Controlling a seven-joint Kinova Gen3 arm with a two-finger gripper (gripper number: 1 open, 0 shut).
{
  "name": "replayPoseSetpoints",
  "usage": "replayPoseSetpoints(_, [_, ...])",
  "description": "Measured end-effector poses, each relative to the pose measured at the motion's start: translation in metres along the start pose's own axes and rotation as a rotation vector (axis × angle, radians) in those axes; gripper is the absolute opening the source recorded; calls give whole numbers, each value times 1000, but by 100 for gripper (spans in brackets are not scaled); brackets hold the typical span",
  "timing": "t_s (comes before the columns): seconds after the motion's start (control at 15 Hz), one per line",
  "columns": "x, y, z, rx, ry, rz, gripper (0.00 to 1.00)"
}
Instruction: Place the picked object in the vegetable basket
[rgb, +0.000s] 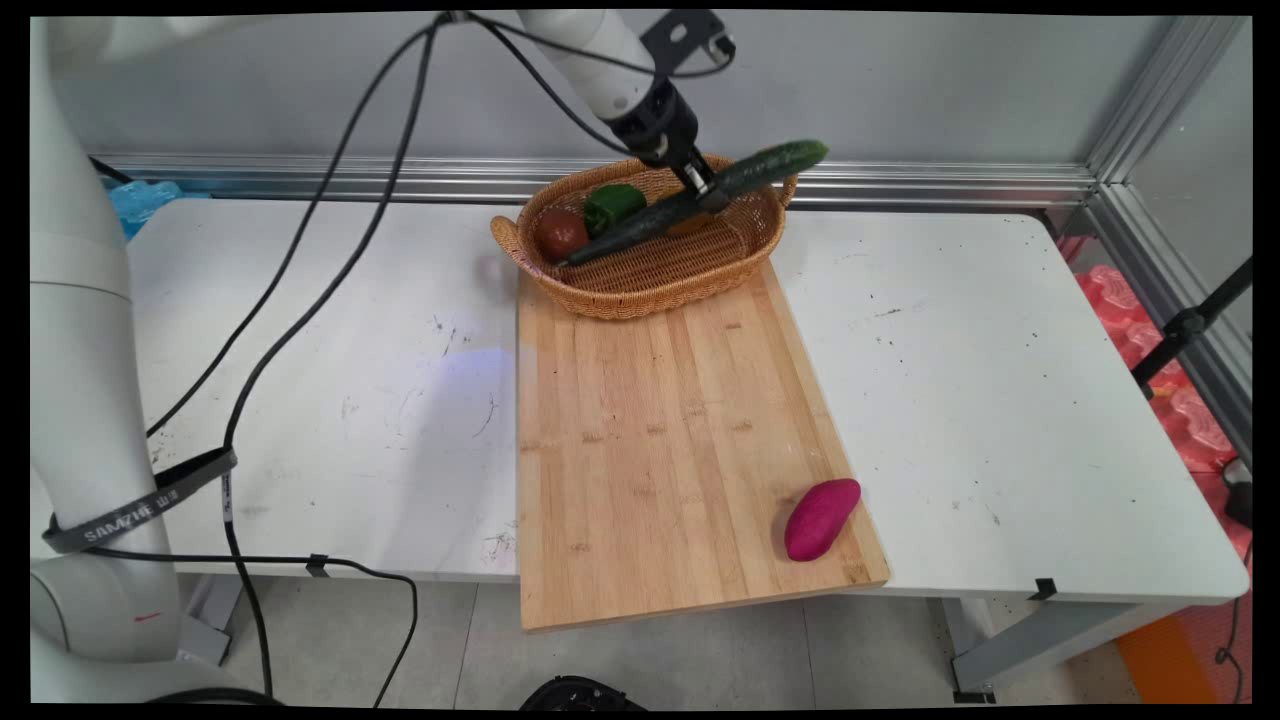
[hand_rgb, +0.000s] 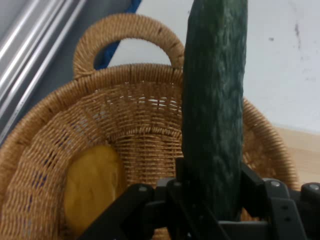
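My gripper (rgb: 708, 190) is shut on a long dark green cucumber (rgb: 700, 200), gripping it near its middle. The cucumber slants over the wicker basket (rgb: 650, 280), its low end near the tomato and its high end past the basket's far right rim. In the hand view the cucumber (hand_rgb: 215, 110) rises between the fingers (hand_rgb: 182, 175) over the basket (hand_rgb: 45, 150), with a yellow-orange item (hand_rgb: 92, 185) on the basket floor. A red tomato (rgb: 560, 235) and a green pepper (rgb: 612, 205) lie in the basket's left part.
A wooden cutting board (rgb: 660, 440) runs from the basket to the table's near edge and overhangs it. A purple sweet potato (rgb: 821, 518) lies on the board's near right corner. Black cables hang over the white table (rgb: 1000, 400) on the left.
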Motion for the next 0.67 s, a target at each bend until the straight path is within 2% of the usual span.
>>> replayPoseSetpoints(0.53, [-20,-11,53,-49,-25,71,0])
replayPoseSetpoints(0.6, [-22,-12,56,-54,-27,82,100])
replayPoseSetpoints(0.67, [-24,-13,57,-60,-28,93,100])
